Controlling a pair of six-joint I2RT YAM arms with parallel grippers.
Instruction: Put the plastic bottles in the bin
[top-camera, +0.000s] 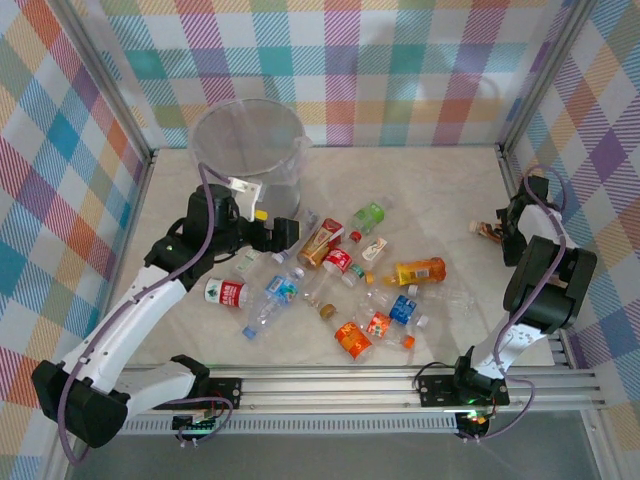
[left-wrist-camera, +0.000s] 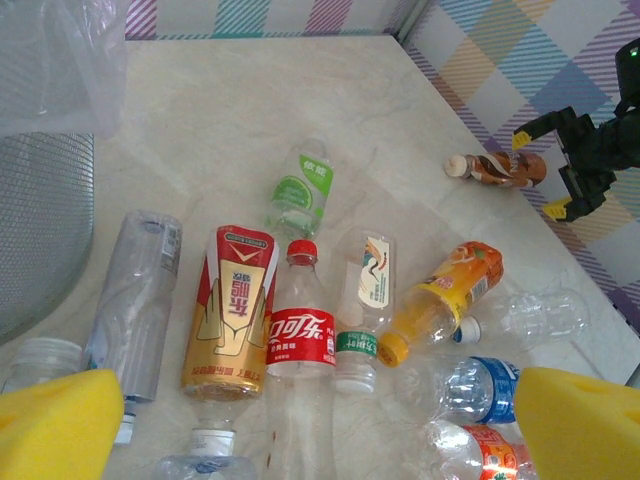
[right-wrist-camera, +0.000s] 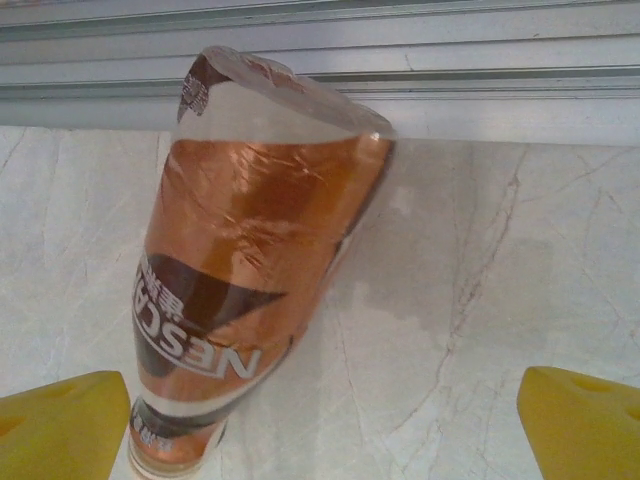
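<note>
Yellow pads (left-wrist-camera: 55, 425) of the left gripper (left-wrist-camera: 320, 435) fill the lower corners of its wrist view, spread wide with nothing between them, and both are cut by the frame edge. At the far left the bin (left-wrist-camera: 40, 230) shows as a slice of grey wall under a fold of clear liner (left-wrist-camera: 60, 60), with the rest out of frame. From above it stands upright at the far left of the table (top-camera: 430, 180), just beyond that gripper. A clear cap (left-wrist-camera: 40, 355) is half hidden behind the left-hand pad. To the right, the plastic bottles (left-wrist-camera: 365, 285) lie on their sides in a loose heap ahead of the spread fingers. Among them are a crumpled clear bottle (left-wrist-camera: 140, 295), a gold-and-red bottle (left-wrist-camera: 232, 310), a red-labelled bottle (left-wrist-camera: 298, 335), a green-labelled bottle (left-wrist-camera: 302, 190) farther off and an orange bottle (left-wrist-camera: 440, 300). The nearest ones run off the bottom edge. Farther right, well apart from the heap, a brown bottle (left-wrist-camera: 490, 168) lies near the right wall, its base end between the parted fingers of the right gripper (left-wrist-camera: 540, 172). In the right wrist view it lies close to the left-hand pad, and whether they touch cannot be told. The other pad is well clear, and the bottle's cap end is cut off at the bottom.
</note>
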